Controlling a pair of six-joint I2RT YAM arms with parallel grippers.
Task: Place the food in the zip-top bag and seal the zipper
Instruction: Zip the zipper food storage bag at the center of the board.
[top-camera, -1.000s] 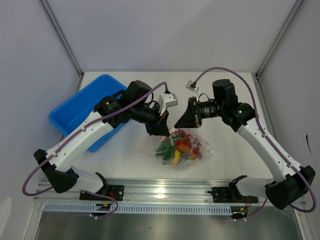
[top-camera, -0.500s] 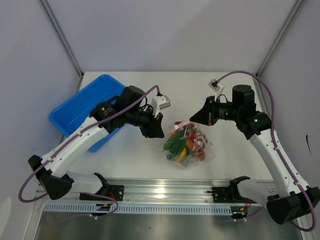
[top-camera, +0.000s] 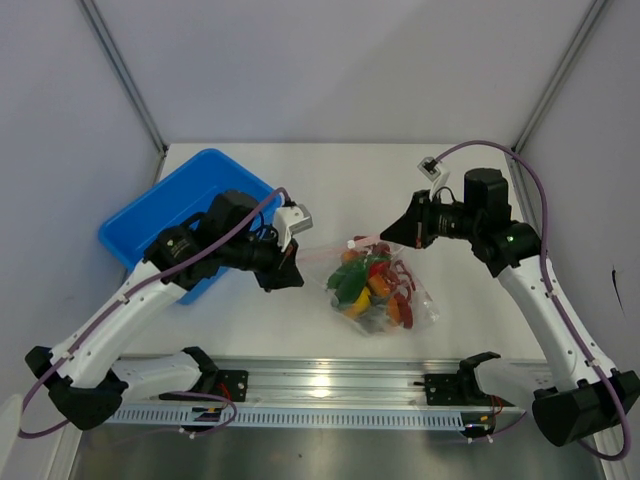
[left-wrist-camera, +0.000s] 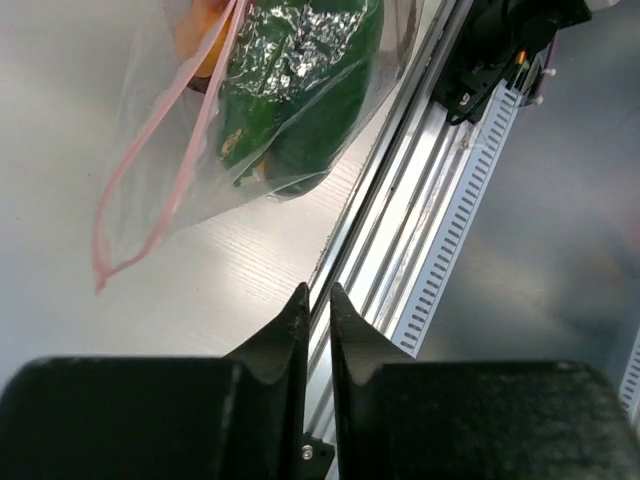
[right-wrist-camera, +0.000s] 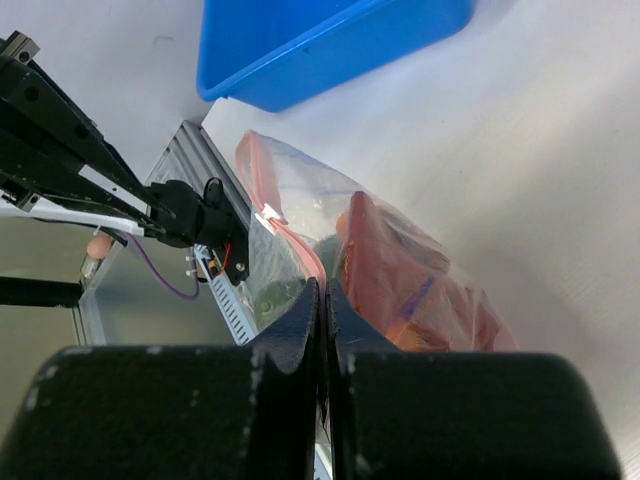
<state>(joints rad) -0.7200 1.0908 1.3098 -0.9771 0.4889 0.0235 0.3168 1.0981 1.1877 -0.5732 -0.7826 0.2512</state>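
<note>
- Right gripper (right-wrist-camera: 322, 290): jaws pinched closed on the zipper (right-wrist-camera: 298, 248), at the mouth of the zip-top bag (top-camera: 425, 305).
- Left gripper (left-wrist-camera: 315, 295): jaws narrowed to a slit, gripping nothing, near the bag's free corner.
- Food (top-camera: 365, 285): inside the bag, on the table (top-camera: 330, 190) right of the blue bin (top-camera: 150, 220).

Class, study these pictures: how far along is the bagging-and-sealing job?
Done: the food sits inside the zip-top bag. In hand: the right hand pinches the zipper. Left: its strips look parted near the shut, empty left hand, so sealing remains.
</note>
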